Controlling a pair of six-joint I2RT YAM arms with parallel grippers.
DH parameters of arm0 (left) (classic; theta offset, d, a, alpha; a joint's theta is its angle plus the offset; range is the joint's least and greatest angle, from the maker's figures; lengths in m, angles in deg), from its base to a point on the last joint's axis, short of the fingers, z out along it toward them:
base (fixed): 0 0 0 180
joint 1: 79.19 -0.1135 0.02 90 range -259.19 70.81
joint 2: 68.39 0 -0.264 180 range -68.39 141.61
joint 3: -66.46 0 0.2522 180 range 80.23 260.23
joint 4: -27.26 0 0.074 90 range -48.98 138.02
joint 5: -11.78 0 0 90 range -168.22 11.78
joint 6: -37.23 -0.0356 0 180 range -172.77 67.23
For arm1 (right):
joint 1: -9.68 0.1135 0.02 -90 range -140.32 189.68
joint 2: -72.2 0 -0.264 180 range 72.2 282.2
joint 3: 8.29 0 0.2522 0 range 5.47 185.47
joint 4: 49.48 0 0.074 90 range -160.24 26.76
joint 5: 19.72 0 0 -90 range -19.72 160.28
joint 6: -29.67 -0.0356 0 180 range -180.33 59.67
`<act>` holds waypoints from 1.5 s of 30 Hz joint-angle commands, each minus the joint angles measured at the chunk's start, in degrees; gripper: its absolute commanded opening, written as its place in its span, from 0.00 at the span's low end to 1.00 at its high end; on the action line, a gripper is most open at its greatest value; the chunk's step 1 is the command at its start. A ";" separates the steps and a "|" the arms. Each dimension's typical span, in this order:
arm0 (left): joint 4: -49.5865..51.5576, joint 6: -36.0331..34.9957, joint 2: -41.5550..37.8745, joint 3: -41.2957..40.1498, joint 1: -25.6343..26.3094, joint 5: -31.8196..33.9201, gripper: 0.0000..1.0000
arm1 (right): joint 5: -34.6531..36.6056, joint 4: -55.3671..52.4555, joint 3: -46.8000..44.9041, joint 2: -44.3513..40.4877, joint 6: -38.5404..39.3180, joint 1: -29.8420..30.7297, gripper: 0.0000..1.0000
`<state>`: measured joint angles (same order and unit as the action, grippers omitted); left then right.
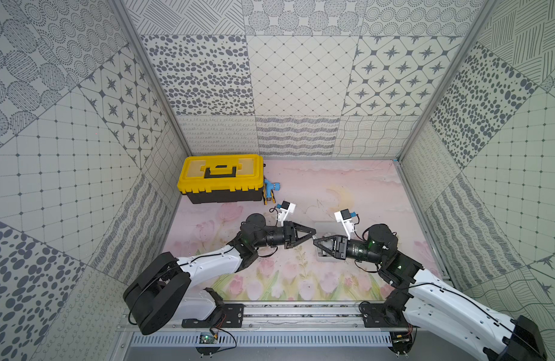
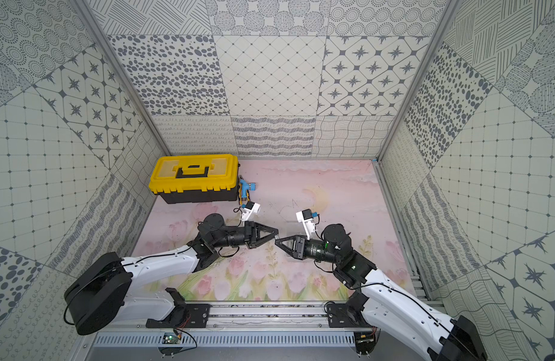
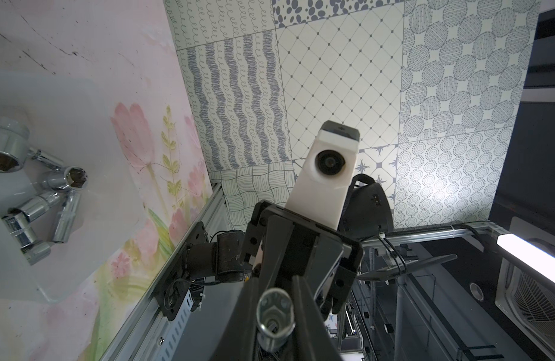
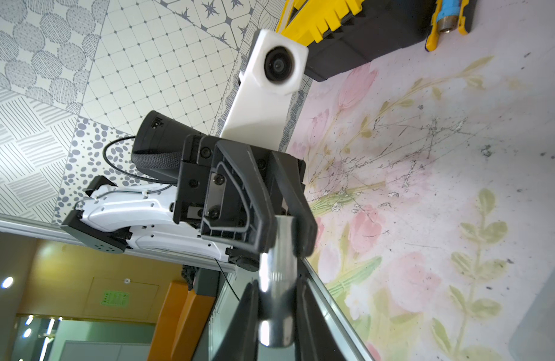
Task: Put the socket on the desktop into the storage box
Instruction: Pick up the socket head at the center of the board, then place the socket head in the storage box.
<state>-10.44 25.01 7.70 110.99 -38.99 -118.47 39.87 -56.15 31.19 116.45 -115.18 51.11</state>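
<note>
Left gripper (image 1: 313, 233): you had it pointing toward 3 o'clock, jaws drawn to a point | right gripper (image 1: 315, 242): pointed toward 9 o'clock, likewise narrowed, its tip just beside the left's, over the storage box (image 1: 323, 225) | yellow toolbox (image 1: 221, 178): stood at the table's (image 1: 363, 193) 10 o'clock, blue tool (image 1: 271, 190) at its 3 o'clock side.

This is a robotics lab test cell. Grey-patterned wall panels (image 1: 301, 78) box in a tabletop covered by a floral mat (image 1: 301, 281). A left arm (image 1: 207, 265) and right arm (image 1: 442, 297) are mounted on an aluminium rail (image 1: 301, 308) (a bare circuit board (image 1: 207, 338) sits below). Beyond the panels, the wrist views show a ceiling air-conditioner (image 3: 539, 300), a strip light (image 3: 529, 253) and a green sign (image 4: 115, 298).
</note>
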 commanded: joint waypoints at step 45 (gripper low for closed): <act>81.81 -37.65 -15.64 21.93 -5.93 61.71 0.80 | 43.58 -37.91 21.16 22.29 22.56 -2.01 0.00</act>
<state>68.83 -13.46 -6.64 134.97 -44.43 -65.20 84.87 -99.45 53.15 137.89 -94.11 49.19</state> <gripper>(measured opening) 0.795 0.203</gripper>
